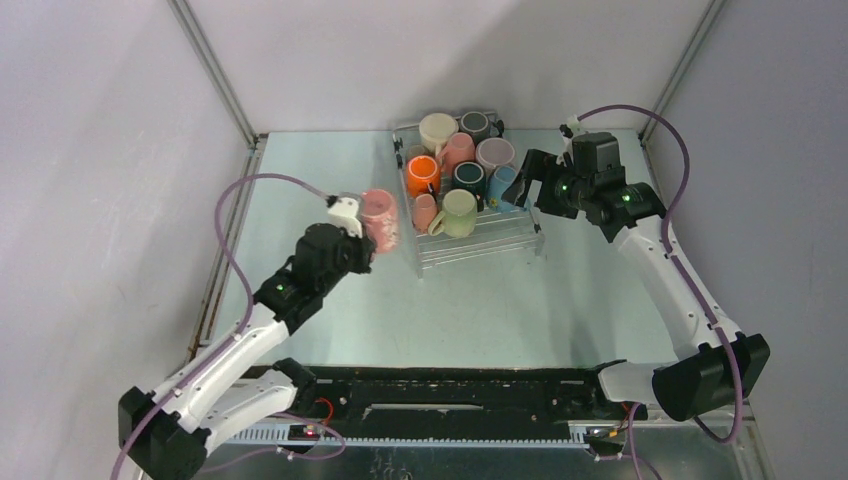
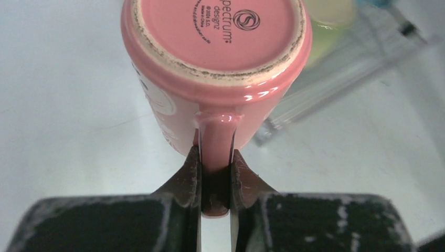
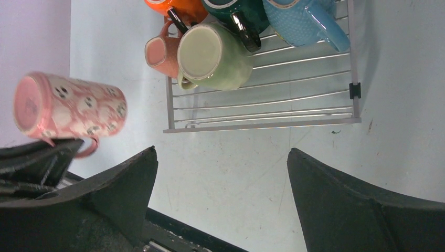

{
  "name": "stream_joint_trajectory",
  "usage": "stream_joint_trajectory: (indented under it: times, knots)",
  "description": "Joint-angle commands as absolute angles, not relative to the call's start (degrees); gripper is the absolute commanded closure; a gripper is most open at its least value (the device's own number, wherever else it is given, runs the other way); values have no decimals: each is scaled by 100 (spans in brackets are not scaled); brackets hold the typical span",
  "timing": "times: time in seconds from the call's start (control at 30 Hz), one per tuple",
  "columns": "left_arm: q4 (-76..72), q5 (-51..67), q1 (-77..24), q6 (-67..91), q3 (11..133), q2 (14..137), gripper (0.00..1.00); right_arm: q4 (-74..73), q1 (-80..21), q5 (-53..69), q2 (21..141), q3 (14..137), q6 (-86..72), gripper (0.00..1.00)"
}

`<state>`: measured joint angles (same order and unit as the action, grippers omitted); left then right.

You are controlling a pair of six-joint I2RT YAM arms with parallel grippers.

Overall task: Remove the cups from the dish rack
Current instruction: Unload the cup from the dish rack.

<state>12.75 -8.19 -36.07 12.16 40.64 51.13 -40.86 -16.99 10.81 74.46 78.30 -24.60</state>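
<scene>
Mid-unloading, pinching the pink cup (image 2: 215,63) by its handle tight in the left claw (image 2: 215,163), sideways over the table (image 1: 450,310) just left of the dish rack (image 1: 480,248), right claw (image 3: 219,155) gaping empty beside the rack's other cups (image 1: 460,175); next, probably, righting, lowering, releasing.

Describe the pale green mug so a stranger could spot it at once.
Find the dish rack at the table's far middle. Of the mugs crowded in it, the pale green mug lies at the near edge, the only pale green one.
</scene>
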Motion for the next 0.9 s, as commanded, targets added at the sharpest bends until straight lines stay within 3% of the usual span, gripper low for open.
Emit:
stream_joint_trajectory:
  times: [0.0,0.27,0.5,0.87]
  knots:
    - [551,-1509,-2761,1534,4045,4878,100,-3953,-1705,1053,7383,7817,-2480,0]
    - [-371,-1386,-1762,1809,4418,5823,100,-3938,-1775,1048,7307,7688,-2476,0]
    - [-92,-766,-1697,2219,5068,6212,100,-3734,-1968,1171,7269,7660,-2587,0]
    - [95,1312,-1688,4406,5429,5767,100,-2564,-2777,1393,7423,7645,-3481,0]
